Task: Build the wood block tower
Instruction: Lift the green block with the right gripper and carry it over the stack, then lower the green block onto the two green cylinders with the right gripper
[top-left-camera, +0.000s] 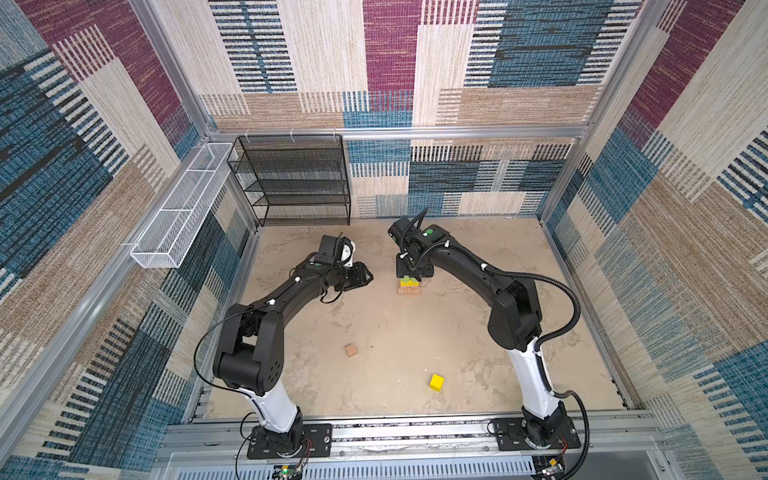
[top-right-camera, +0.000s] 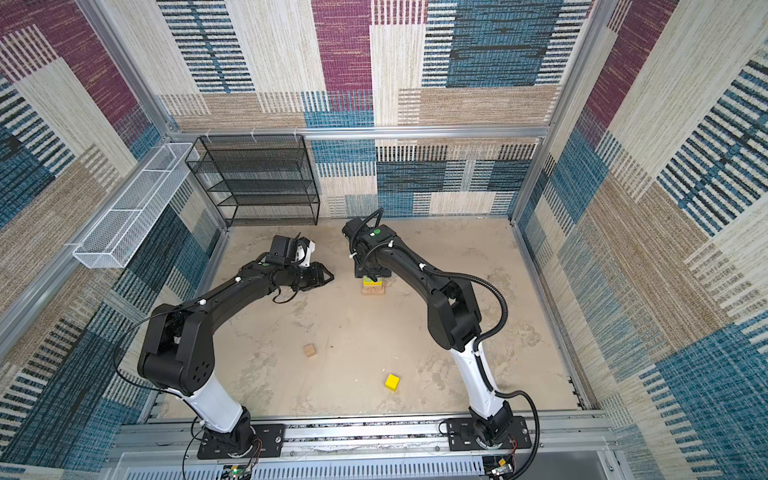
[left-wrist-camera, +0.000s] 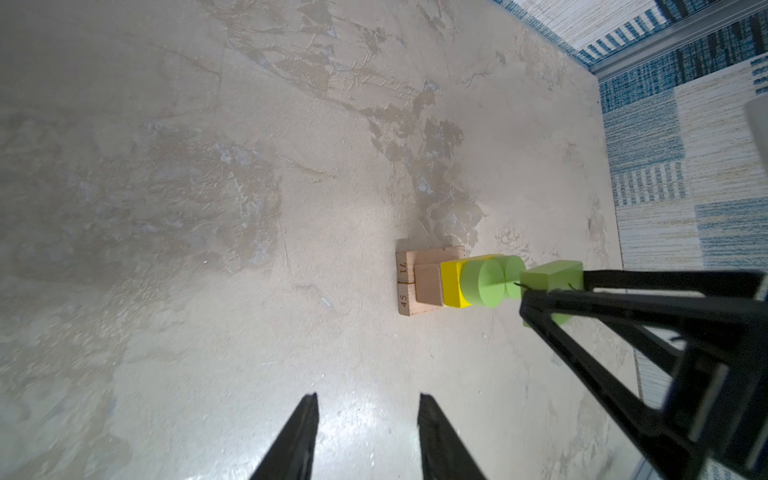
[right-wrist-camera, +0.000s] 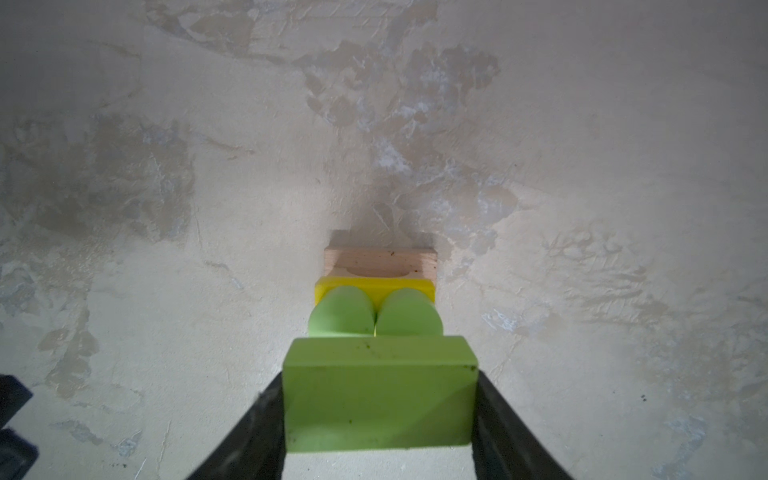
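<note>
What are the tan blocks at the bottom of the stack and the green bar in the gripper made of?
The tan blocks look like bare, unpainted wood: grain shows and numbers are written on the ends. The green bar is likely wood too, under matte lime paint; the coat hides any grain, showing only small dark specks, so that is a guess.

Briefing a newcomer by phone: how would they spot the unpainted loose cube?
On the beige tabletop, look on the near side of the block tower. Two loose cubes lie there; the tan cube is the one nearer the left arm, bare wood, whereas the yellow cube is painted.
</note>
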